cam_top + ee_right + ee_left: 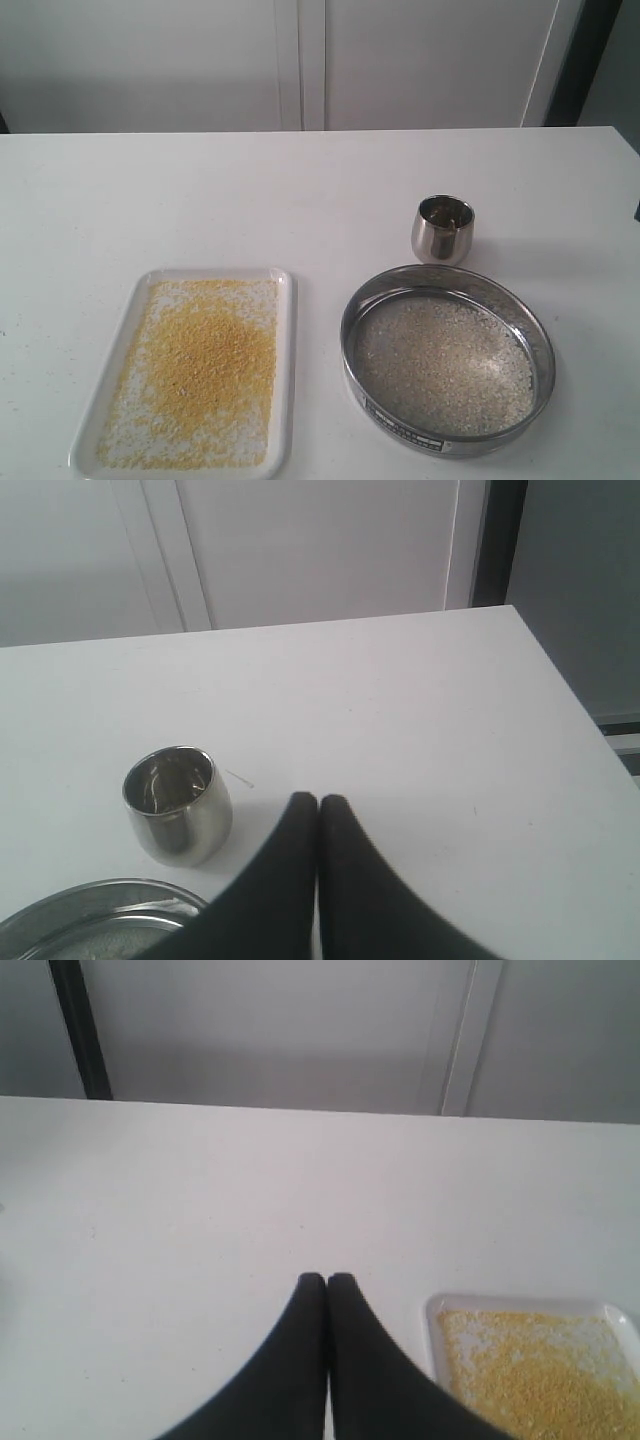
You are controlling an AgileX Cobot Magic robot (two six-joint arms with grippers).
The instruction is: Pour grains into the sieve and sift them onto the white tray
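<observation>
White wall panels (150, 60) back a plain white bench (200, 190), and on it your job looks close to finished. Most of the golden grains (205, 370) lie spread across the white tray (288, 340) on the left, with paler bits along its edges. The sieve (470, 445) sits flat on the bench just to the right of the tray, apart from it, holding the whitish grains (445, 365). Your left pincer (326, 1280) hangs above bare bench beside a corner of the tray with its tips pressed together on nothing. Your right pincer (318, 800) is likewise closed and empty, hovering near the steel cup (442, 230). Watch the tray first: the layer runs right out to the low rim, so a nudge from the left arm would likely send grains over the side. If you mean to sift more, the sieve would have to be carried over the tray first; shaking it where it stands would drop any remaining fines onto the bench. Its wall is thin and wide, so gripping one side would probably tilt it and slide the load toward the low edge. The cup stands upright just behind the sieve, very near its far rim, and looks empty, though its polished inside makes that hard to confirm. It is the one thing in your way, since a reach from that side could knock it over. Both pincers would need to part before taking anything.
</observation>
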